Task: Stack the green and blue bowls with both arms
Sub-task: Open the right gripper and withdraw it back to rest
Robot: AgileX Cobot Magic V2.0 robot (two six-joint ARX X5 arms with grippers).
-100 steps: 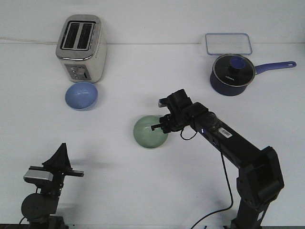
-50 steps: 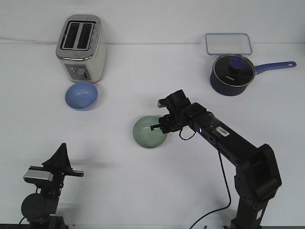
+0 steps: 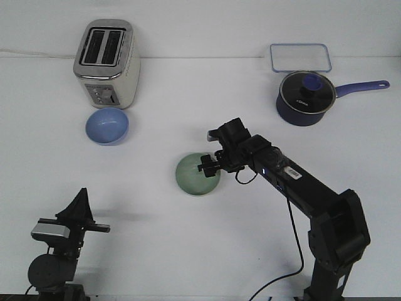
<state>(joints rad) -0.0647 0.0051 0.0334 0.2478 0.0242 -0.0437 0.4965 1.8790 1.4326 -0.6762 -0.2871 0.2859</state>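
Two bowls sit well apart on the white desk (image 3: 188, 251): the green bowl (image 3: 194, 175) near the middle and the blue bowl (image 3: 108, 125) off to the left, just in front of a cream and silver toaster (image 3: 107, 61) whose slots face up. The right claw (image 3: 207, 167) is over the green bowl's right rim, its black fingers reaching across the edge, with the right arm (image 3: 301, 188) stretching diagonally from its base at the lower right. The fingers do not pinch the rim but merely overlap it, though this is hard to tell from the front view (the claw's dark parts merge there). The left claw (image 3: 79, 204) stands at the lower left, pointing upward above its silver-grey wrist block, well away from both bowls; its fingers seem pressed together into a single point with nothing between them. Between the two bowls the desk is bare, so nothing lies on the straight line from one to the other. At the far right stands a dark navy saucepan (image 3: 304, 99) with a glass lid, its handle pointing right, and just behind it lies a clear rectangular container (image 3: 300, 57) with a blue rim. A black cable trails from the right arm down to the front edge.
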